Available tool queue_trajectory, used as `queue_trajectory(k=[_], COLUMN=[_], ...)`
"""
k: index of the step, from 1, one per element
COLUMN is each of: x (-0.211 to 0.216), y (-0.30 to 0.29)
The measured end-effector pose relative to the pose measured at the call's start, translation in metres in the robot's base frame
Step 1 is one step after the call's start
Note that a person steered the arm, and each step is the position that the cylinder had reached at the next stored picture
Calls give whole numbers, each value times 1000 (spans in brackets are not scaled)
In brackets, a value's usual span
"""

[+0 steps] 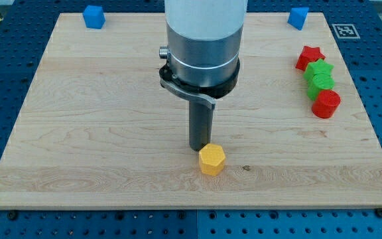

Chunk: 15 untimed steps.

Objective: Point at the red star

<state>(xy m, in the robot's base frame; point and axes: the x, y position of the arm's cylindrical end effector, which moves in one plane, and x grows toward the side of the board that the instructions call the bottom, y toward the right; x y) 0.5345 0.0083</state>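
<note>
The red star (309,57) lies near the view's right edge of the wooden board (98,133), at the top of a short column of blocks. Below it sit a green star (319,70), a green cylinder-like block (321,83) and a red cylinder (325,103), all touching in a line. My tip (198,149) is near the board's middle, far to the view's left of the red star. It stands just above and left of a yellow hexagon (211,159), touching or almost touching it.
A blue cube (94,16) sits at the board's top left corner and another blue block (298,17) at the top right. A fiducial marker (345,30) is printed at the top right corner. The arm's wide silver body (201,46) rises over the board's centre.
</note>
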Motion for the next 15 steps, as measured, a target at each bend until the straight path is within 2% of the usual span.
queue_trajectory(k=[3,5,7,10,13,15], x=[-19,25,29,-161,-253,-240], y=[32,113,117,101,145,206])
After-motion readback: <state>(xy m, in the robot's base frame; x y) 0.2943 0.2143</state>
